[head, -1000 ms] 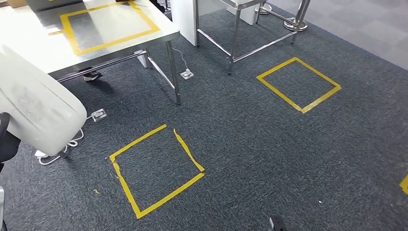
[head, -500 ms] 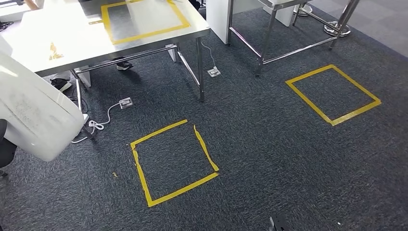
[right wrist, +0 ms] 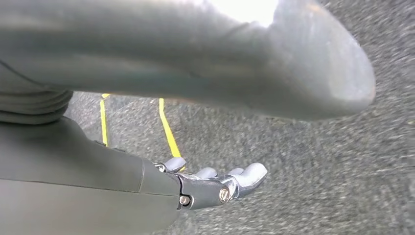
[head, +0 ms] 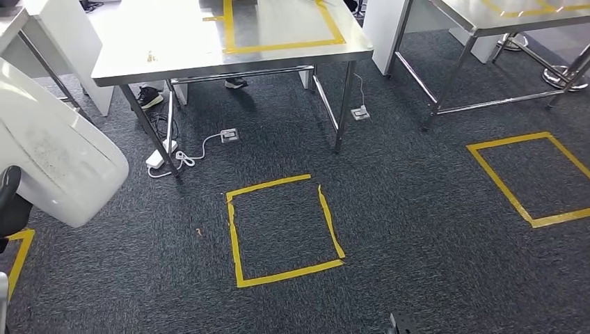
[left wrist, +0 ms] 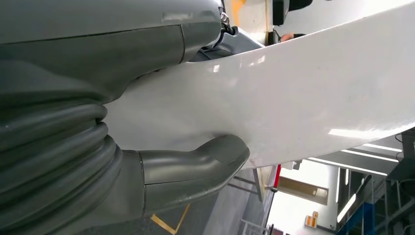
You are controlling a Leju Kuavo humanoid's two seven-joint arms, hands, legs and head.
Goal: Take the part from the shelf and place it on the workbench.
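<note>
The view is swinging toward the surface; left hand is gripping the part, right hand apparently hanging released.

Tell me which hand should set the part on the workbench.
Left. The left hand already grips the white part, on the steel workbench's side. The right hand hangs open and empty over the carpet.

Steel tables on grey carpet
</note>
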